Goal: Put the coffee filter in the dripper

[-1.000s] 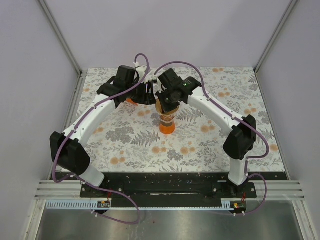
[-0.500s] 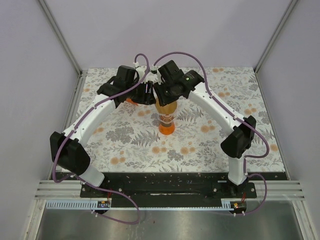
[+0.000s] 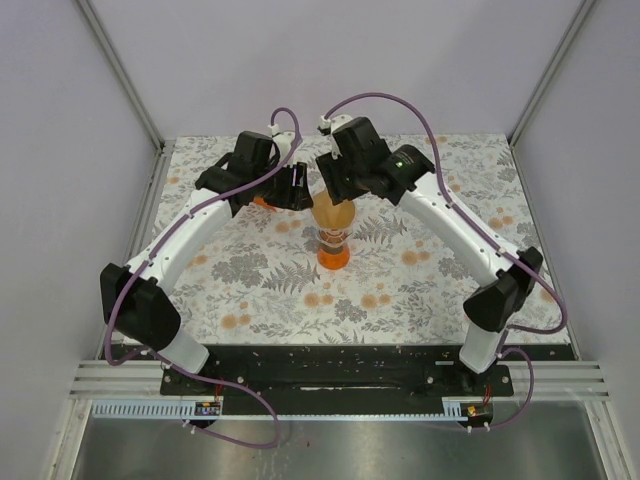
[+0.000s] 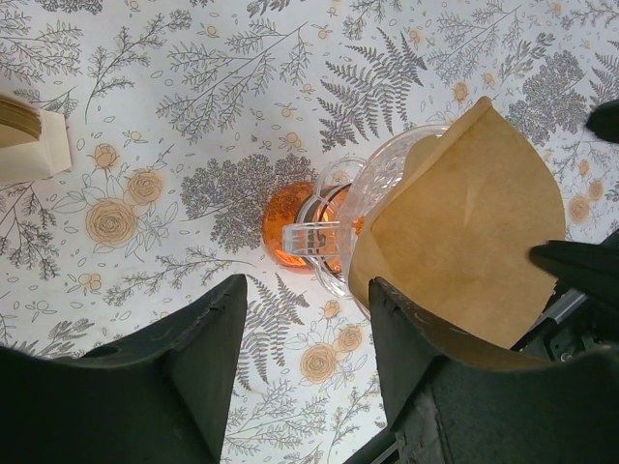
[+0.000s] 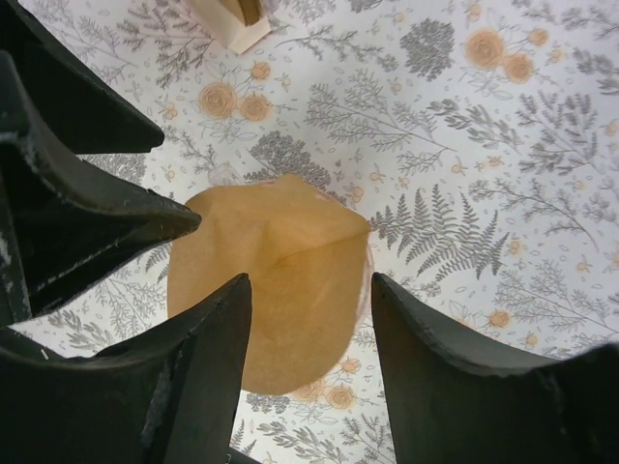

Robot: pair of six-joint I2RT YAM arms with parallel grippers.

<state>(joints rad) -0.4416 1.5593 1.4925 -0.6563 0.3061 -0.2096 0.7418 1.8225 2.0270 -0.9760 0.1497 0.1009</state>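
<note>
The tan coffee filter (image 3: 333,211) sits as an opened cone in the dripper (image 3: 334,248), whose clear funnel (image 4: 389,180) rests on an orange base (image 4: 288,228). The paper (image 5: 279,282) stands well above the funnel's rim. My right gripper (image 5: 308,324) hangs open above the filter, with both fingers apart from the paper. To the left of the dripper, my left gripper (image 4: 308,333) is open with only tablecloth between its fingers. Its right finger (image 4: 398,333) is close beside the filter's lower edge. In the top view both grippers flank the filter, left (image 3: 298,189) and right (image 3: 338,186).
The wedge-shaped holder with its stack of tan papers (image 4: 27,135) stands left of the dripper, also seen in the right wrist view (image 5: 238,17). A floral cloth (image 3: 400,290) covers the table. Frame posts and white walls close in the back and sides.
My right gripper has opened and let go of the filter, and has pulled up and back to the right. The filter stays in the dripper. The left arm has not moved.
</note>
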